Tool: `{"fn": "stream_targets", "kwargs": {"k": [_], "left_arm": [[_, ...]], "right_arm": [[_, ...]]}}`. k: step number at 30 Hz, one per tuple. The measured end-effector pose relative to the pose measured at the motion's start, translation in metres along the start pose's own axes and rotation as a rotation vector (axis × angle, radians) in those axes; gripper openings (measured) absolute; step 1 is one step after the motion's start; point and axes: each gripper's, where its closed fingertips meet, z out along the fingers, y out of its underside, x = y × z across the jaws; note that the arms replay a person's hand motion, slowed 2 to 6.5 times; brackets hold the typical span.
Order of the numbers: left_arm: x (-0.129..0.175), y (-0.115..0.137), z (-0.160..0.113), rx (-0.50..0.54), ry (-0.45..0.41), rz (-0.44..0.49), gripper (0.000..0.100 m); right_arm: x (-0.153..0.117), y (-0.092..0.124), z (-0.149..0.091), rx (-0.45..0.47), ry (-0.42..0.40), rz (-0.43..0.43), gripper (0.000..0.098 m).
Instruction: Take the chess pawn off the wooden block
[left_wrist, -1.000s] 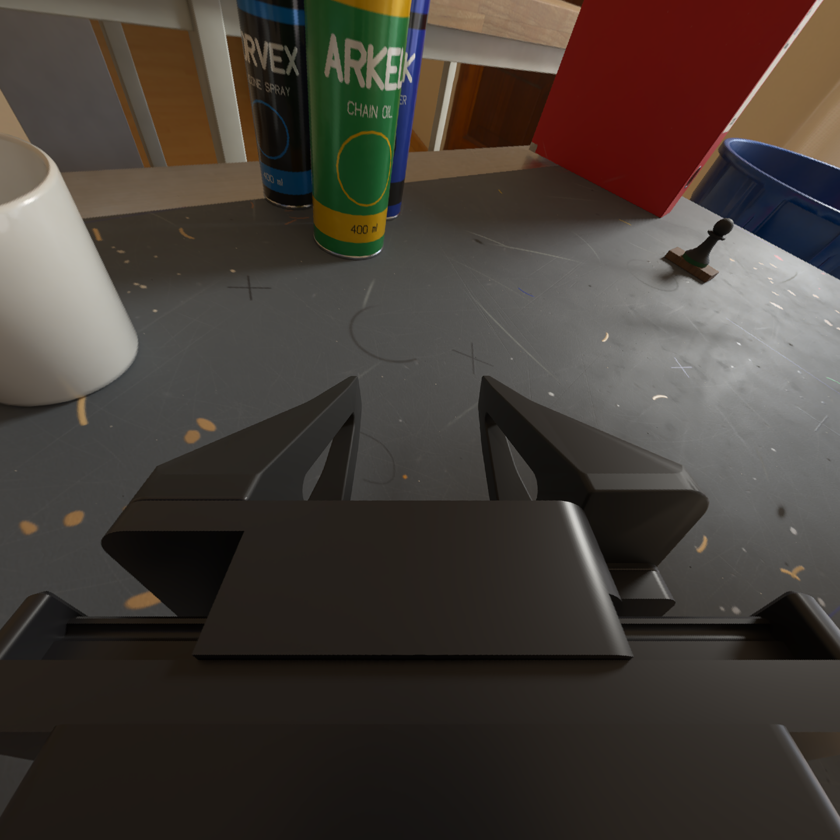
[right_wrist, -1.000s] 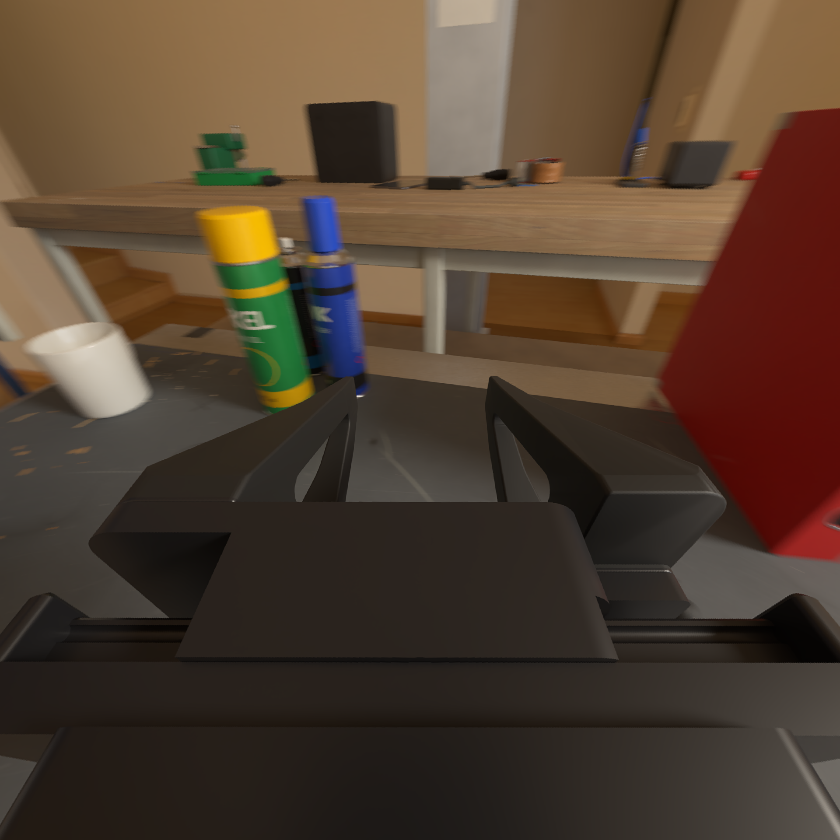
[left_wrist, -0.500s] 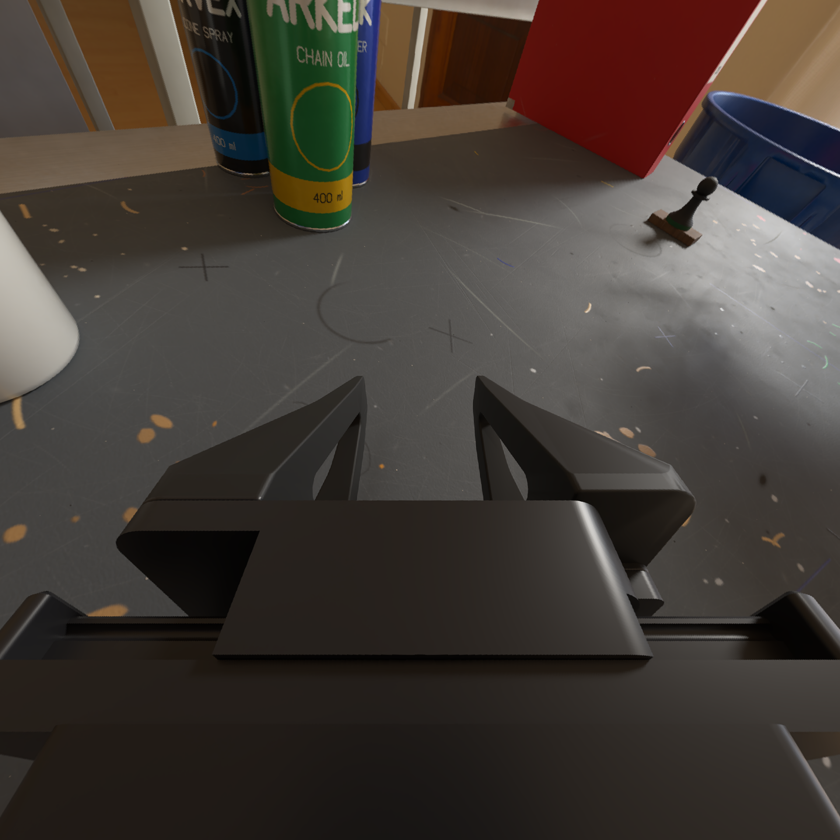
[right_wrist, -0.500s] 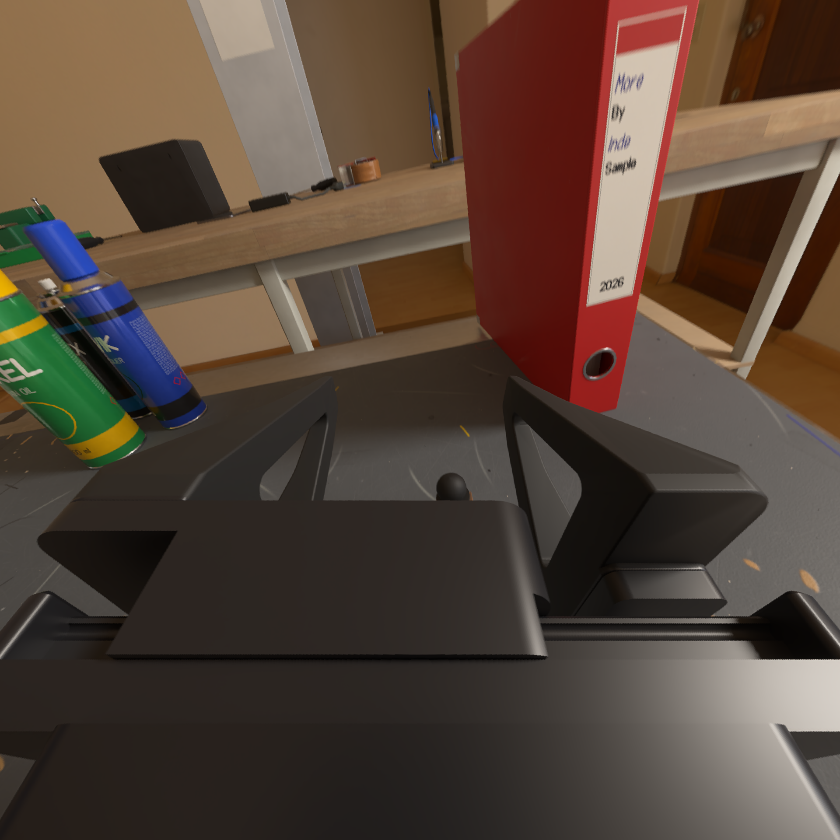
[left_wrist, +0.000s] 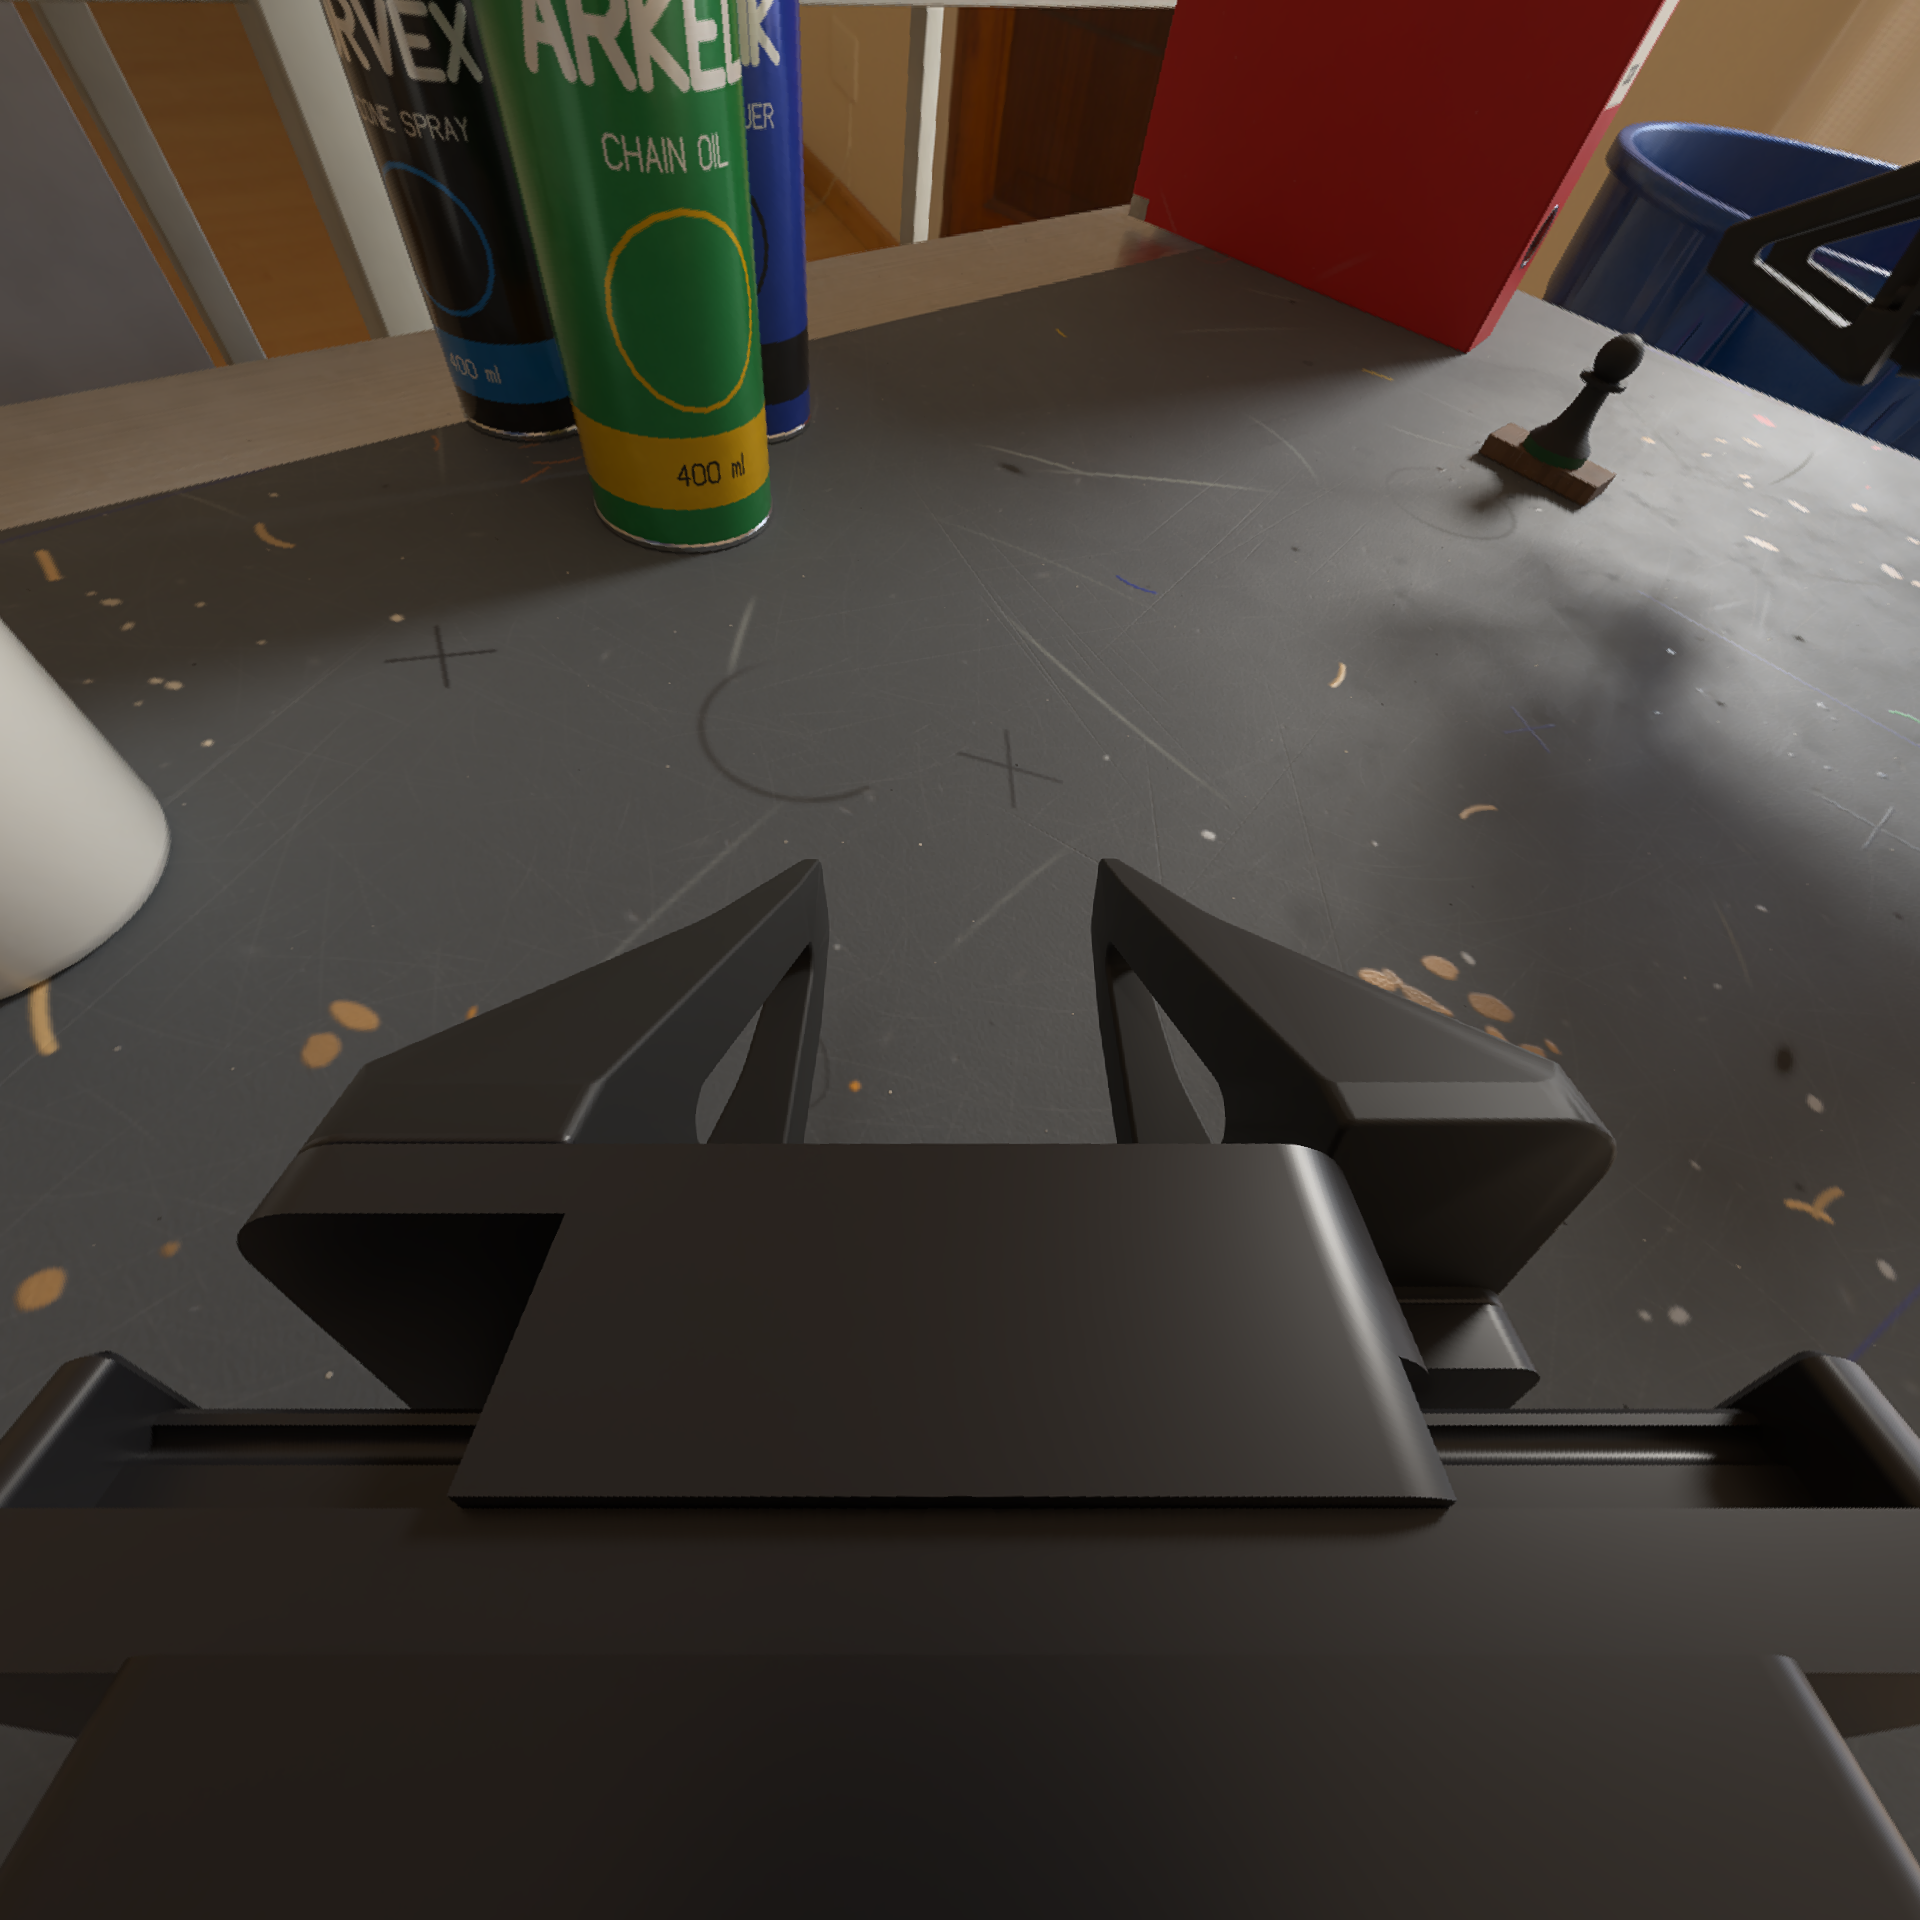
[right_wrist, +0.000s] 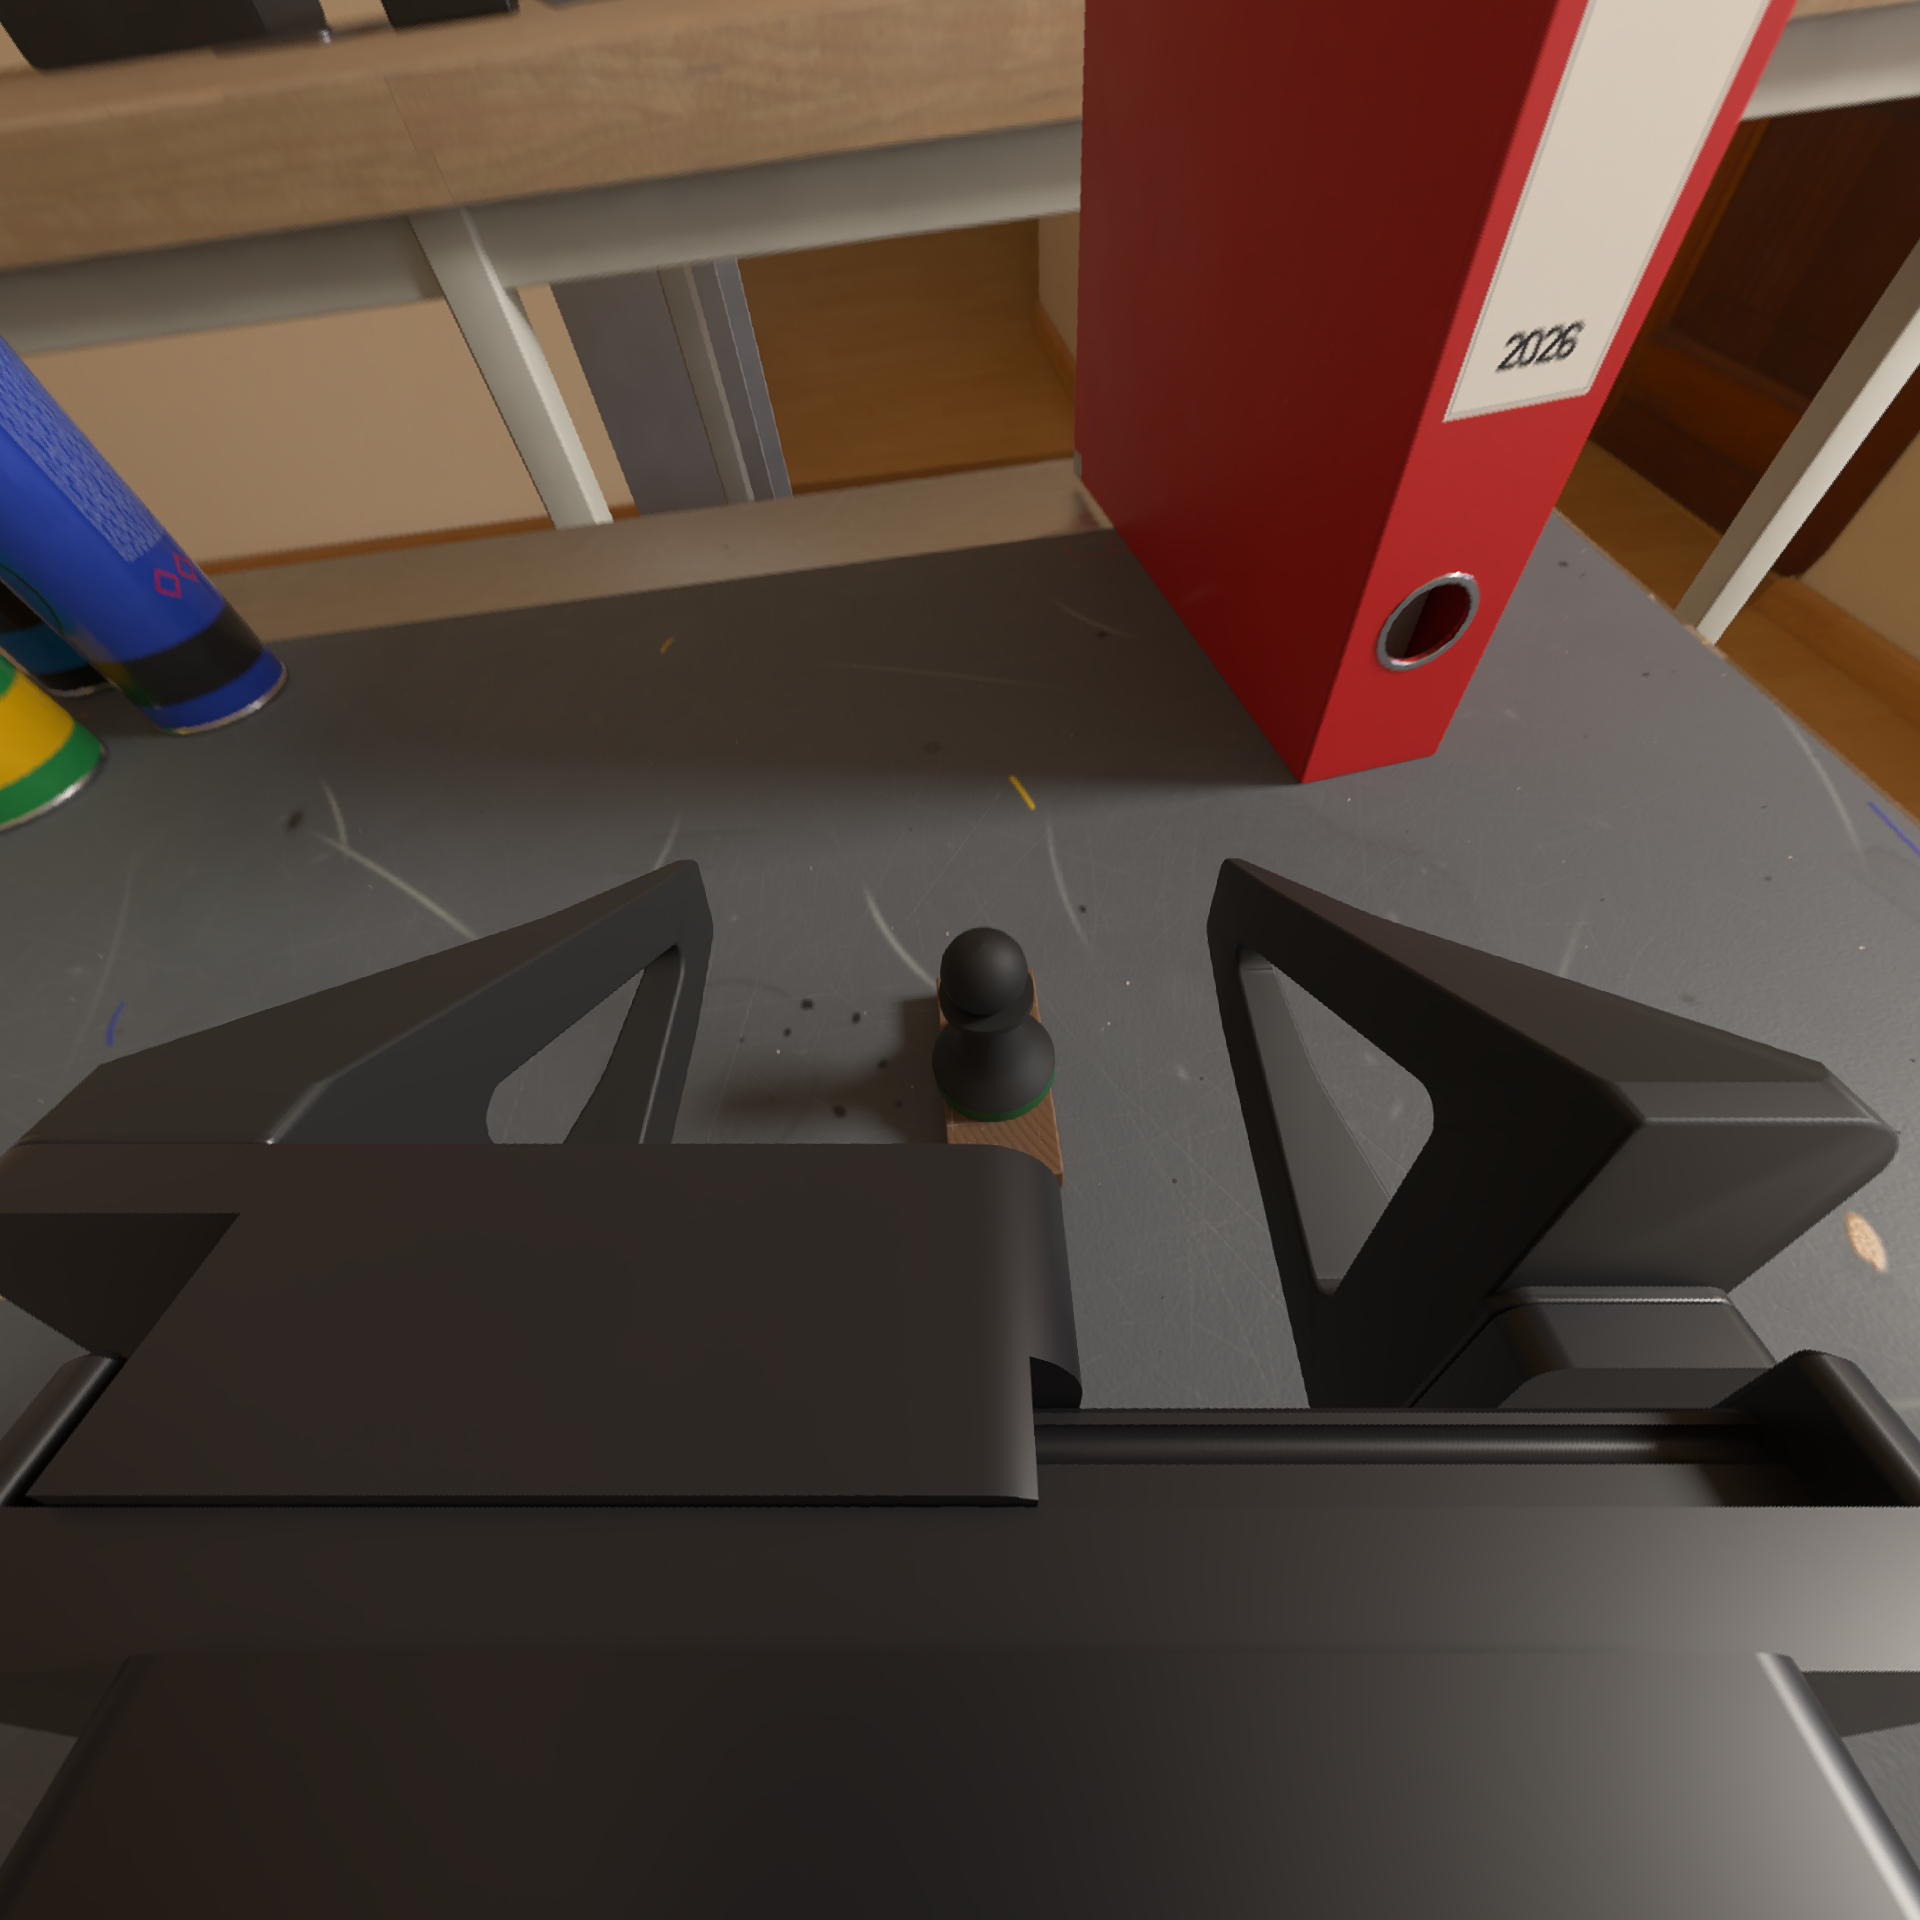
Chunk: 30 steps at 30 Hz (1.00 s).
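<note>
Black chess pawn (right_wrist: 987, 1023): turned form, round head, flared base with green rim; long axis upright, head uppermost. Stands on a small flat brown wooden block (right_wrist: 1023, 1138), near end hidden behind the tool body. Both rest on the scuffed, paint-flecked dark grey table (right_wrist: 831, 769).

Right tool (right_wrist: 958, 883): matte black, fingers spread wide, empty, pawn between them untouched.

Left tool (left_wrist: 958, 883): fingers parted, empty; pawn at 2 o'clock, well apart.

Red lever-arch binder (right_wrist: 1247, 364): upright, 1 o'clock of pawn, top cut off.

Green spray can (left_wrist: 665, 291): top cut off.
</note>
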Motion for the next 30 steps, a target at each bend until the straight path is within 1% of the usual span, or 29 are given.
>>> {"fn": "stream_targets", "kwargs": {"k": [7,14,19,24,26,30], "left_arm": [[0.002,0.004,0.004,-0.013,0.019,-0.023,0.044],[0.005,0.004,0.004,-0.010,0.035,-0.036,0.045],[0.003,0.004,0.000,-0.008,0.025,-0.040,0.045],[0.002,0.005,-0.004,-0.004,0.017,-0.044,0.045],[0.002,0.005,-0.006,-0.003,0.015,-0.047,0.045],[0.001,0.005,-0.009,0.002,0.012,-0.053,0.045]], "right_arm": [[-0.002,0.020,0.012,-0.100,0.005,-0.028,0.0840],[-0.002,0.025,0.018,-0.117,0.007,0.005,0.0828],[0.002,0.024,0.021,-0.104,0.020,0.030,0.0719],[0.010,0.023,0.025,-0.102,0.049,0.053,0.0554],[0.014,0.024,0.026,-0.116,0.060,0.047,0.0527],[0.019,0.027,0.031,-0.143,0.072,0.025,0.0509]]}}
